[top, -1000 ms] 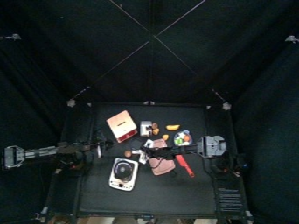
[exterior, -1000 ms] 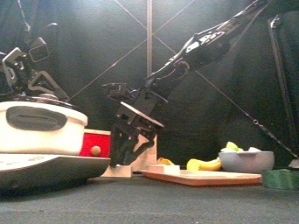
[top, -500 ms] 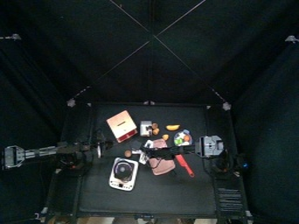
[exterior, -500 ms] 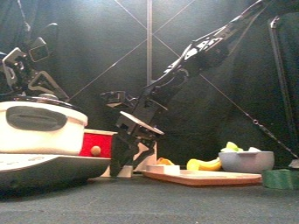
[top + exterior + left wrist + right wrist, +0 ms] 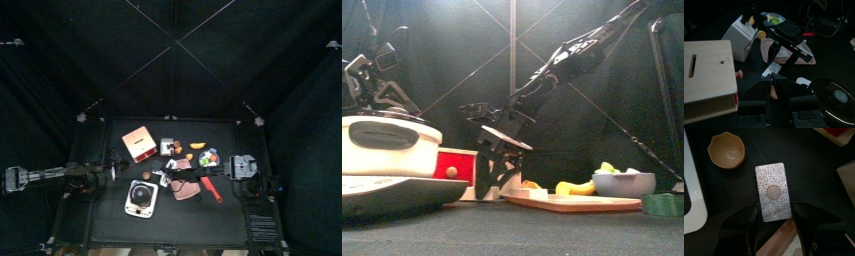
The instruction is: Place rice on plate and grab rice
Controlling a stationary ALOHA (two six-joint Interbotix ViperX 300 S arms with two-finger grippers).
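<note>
while the right gripper (image 5: pixel 774 230) hangs with jaws apart astride it, the rice packet (image 5: pixel 773 192) lies flat on the desk (image 5: pixel 811 173), probably light, stiff and slick; pinch its long edges. a tan bowl (image 5: pixel 726 150) sits at 10 o'clock. left gripper (image 5: pixel 773 90): jaws together, resting by the rice cooker (image 5: pixel 389 150).

Right gripper (image 5: pixel 777 217) hangs low, jaws spread; left gripper (image 5: pixel 773 93) raised, closed.
</note>
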